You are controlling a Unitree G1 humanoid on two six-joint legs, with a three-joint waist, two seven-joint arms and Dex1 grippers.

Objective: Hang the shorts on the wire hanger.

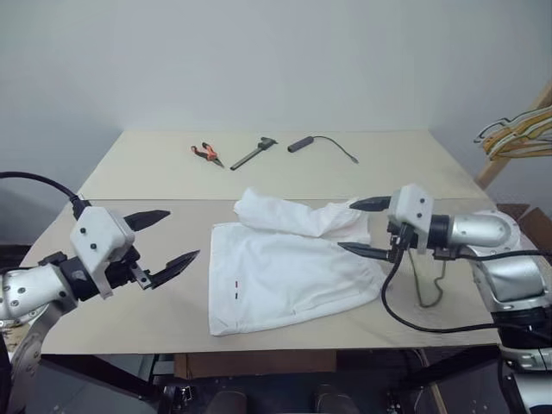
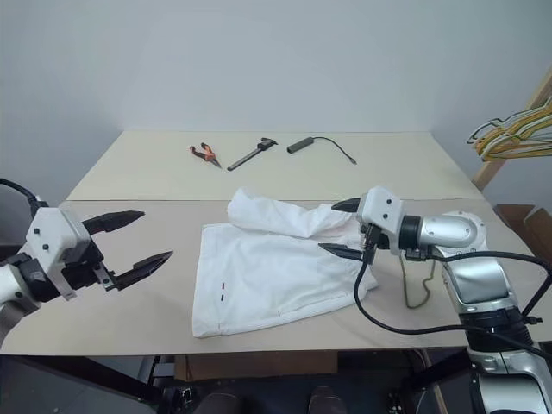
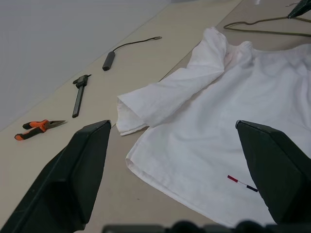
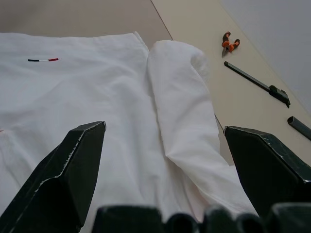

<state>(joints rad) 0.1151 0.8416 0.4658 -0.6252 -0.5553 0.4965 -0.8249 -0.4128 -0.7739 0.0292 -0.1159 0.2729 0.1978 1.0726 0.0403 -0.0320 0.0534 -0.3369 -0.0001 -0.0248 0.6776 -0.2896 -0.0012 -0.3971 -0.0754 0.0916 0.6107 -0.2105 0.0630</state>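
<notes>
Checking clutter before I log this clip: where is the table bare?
Bare: the strip between the white cloth shorts and the tools, orange-handled pliers included, and left of the shorts. Crowded: the right edge, where the thin grey wire hanger lies.

Nothing readable here, honestly. No words, brand names or numbers on anything. The closest thing to a sign is a tiny dark-and-red stripe mark (image 3: 242, 183) on the white shorts (image 1: 289, 263), near the hem at about 8 o'clock of the cloth. It's just a coloured dash, no letters in it.
</notes>
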